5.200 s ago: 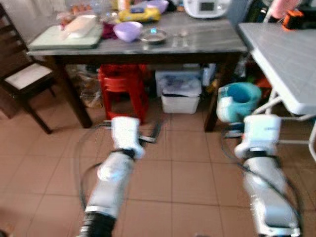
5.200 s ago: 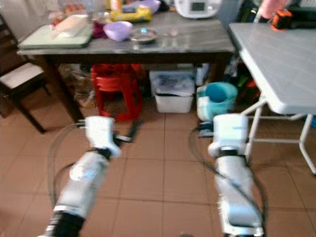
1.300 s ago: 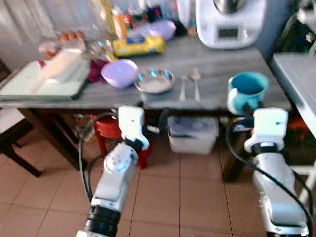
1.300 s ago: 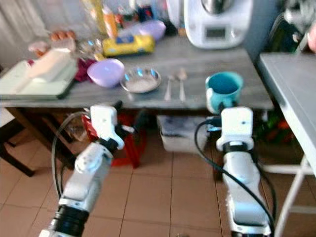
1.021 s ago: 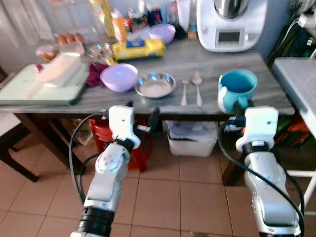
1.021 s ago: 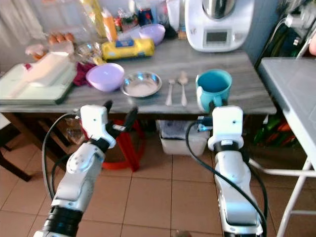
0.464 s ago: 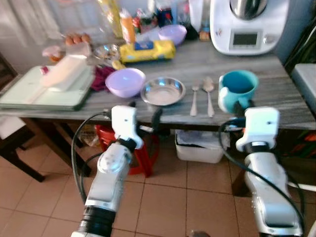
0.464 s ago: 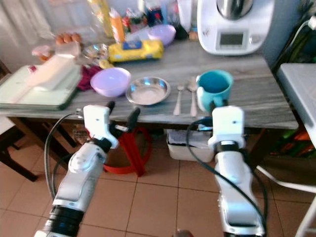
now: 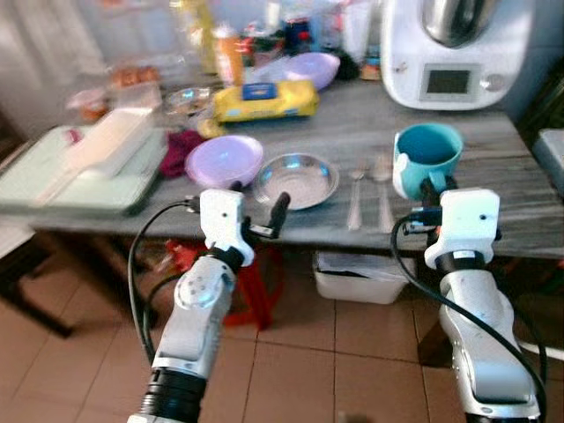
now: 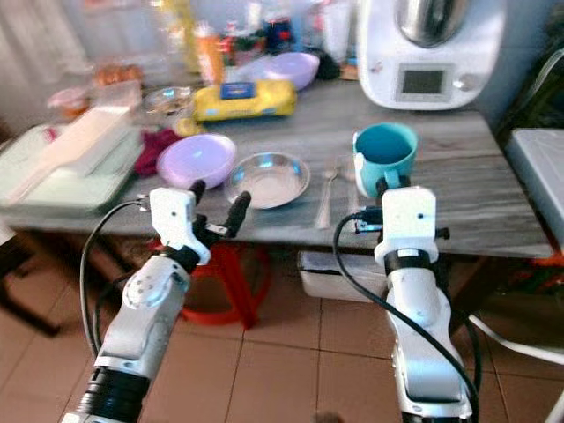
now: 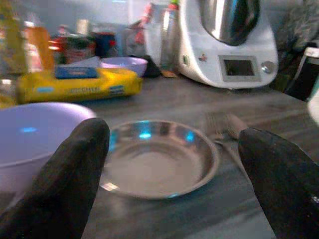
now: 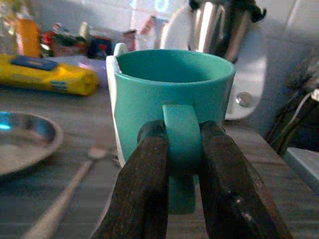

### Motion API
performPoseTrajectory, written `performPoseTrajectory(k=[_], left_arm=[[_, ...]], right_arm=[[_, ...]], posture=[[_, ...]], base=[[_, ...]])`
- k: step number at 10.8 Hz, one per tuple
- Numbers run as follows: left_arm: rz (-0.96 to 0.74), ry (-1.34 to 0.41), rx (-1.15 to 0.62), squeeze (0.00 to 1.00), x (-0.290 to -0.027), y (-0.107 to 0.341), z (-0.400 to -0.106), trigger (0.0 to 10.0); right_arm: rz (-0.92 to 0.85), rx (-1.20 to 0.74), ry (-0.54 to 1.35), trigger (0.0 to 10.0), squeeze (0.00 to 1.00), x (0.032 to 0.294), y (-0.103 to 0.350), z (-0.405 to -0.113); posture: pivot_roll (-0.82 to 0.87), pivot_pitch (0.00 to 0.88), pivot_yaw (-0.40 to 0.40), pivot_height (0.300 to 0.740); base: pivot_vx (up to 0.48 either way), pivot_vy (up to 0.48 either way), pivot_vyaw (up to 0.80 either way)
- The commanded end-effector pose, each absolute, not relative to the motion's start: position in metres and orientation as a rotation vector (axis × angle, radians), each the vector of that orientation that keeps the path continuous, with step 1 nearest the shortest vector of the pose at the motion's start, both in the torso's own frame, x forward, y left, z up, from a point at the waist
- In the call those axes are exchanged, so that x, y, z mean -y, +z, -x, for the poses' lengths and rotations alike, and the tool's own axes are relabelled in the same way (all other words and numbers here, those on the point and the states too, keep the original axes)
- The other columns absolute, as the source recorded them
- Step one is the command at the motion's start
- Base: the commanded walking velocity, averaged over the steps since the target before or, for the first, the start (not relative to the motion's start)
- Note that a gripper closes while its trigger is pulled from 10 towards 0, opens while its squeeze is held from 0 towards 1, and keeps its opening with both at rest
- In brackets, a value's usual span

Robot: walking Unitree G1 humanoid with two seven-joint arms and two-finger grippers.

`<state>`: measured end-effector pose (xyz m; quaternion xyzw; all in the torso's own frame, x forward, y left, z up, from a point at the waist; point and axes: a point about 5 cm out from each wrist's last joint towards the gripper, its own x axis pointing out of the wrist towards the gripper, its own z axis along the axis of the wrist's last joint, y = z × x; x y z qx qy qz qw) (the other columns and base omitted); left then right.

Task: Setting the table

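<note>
Right hand [image 12: 182, 149] clamped on teal mug [image 12: 172, 99] handle above the table [image 9: 493, 198], left hand [image 11: 172, 164] spread apart before steel bowl [image 11: 159, 159]

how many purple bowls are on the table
2: one purple bowl near the front edge beside the steel dish; another at the back among the clutter, which may hide more.

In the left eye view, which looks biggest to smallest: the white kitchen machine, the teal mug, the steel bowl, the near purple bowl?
1. White kitchen machine.
2 and 3. Steel bowl and near purple bowl: look alike, too close to rank.
4. Teal mug, gripped at its handle by the right hand.
</note>
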<state>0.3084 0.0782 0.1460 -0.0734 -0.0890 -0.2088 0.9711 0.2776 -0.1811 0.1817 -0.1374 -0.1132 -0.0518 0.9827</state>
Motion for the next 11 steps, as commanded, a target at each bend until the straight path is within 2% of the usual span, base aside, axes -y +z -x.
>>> performPoseTrajectory(k=[1, 6, 11], left_arm=[[0.146, -0.433, 0.182, 0.00, -0.0755, 0.1475, -0.3073, 10.0], [0.152, -0.438, 0.179, 0.00, -0.0730, 0.1467, -0.3075, 10.0], [0.156, -0.433, 0.194, 0.00, -0.0731, 0.1509, -0.3073, 10.0]], right_arm=[[0.272, 0.247, -0.114, 10.0, 0.00, 0.1823, 0.1864, -0.2765], [0.284, 0.245, -0.111, 10.0, 0.00, 0.1838, 0.1866, -0.2767], [0.287, 0.246, -0.100, 10.0, 0.00, 0.1821, 0.1865, -0.2772]], posture=[[-0.21, 0.084, 0.080, 0.740], [-0.22, 0.081, 0.076, 0.740], [-0.21, 0.077, 0.068, 0.740]], base=[[0.300, 0.000, 0.00], [0.299, 0.000, -0.12], [0.298, 0.000, 0.54]])
